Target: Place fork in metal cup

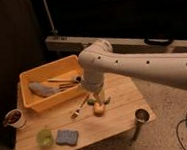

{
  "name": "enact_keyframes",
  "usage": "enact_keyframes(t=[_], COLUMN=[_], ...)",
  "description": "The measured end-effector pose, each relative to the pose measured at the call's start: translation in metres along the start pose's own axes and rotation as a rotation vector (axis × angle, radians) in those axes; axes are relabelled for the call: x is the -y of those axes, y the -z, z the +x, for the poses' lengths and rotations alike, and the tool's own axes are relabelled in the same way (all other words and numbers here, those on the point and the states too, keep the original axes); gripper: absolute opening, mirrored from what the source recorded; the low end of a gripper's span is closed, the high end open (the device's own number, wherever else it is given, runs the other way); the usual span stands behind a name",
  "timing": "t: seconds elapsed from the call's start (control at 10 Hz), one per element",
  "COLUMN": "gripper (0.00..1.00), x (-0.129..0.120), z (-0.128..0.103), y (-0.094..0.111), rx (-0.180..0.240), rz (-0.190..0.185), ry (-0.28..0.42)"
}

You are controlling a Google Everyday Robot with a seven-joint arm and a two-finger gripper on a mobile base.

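A wooden surface [117, 121] carries everything. At its 10 o'clock, a yellow bin [36, 75] keeps darker utensils [63, 82] apart. The fork [79, 109] lies flat and unheld near the centre, open to a grasp. At the fork's 3 o'clock the end effector [98, 98] hangs well above a small orange-and-green item [98, 109]. The white arm [136, 67] hides much of it, so wide or narrow cannot be told. At 4 o'clock the metal cup [141, 115] stands upright, mouth up to receive the fork.

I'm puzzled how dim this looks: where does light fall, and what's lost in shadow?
Camera view: warm light falls on the wooden table and yellow bin; the background is nearly black. The metal cup glints at its rim. The gripper, well above the table beside the fork, is shaded by the arm.
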Motion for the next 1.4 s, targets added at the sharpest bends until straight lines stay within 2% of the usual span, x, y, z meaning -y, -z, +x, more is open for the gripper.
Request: enact_keyframes(t=[0.1, 0.3, 0.6, 0.8, 0.9, 1.2, 1.4], gripper=[0.74, 0.74, 0.74, 0.74, 0.74, 0.74, 0.74], x=[0.002, 0.015, 0.016, 0.014, 0.02, 0.037, 0.048], z=[-0.001, -0.006, -0.003, 0.008, 0.009, 0.009, 0.003], y=[-0.001, -0.016, -0.067, -0.1, -0.11, -0.125, -0.135], rx=[0.009, 0.043, 0.098, 0.146, 0.167, 0.209, 0.227], rz=[0.003, 0.0, -0.027, -0.039, -0.039, -0.043, -0.062], ry=[0.017, 0.049, 0.069, 0.08, 0.093, 0.113, 0.125])
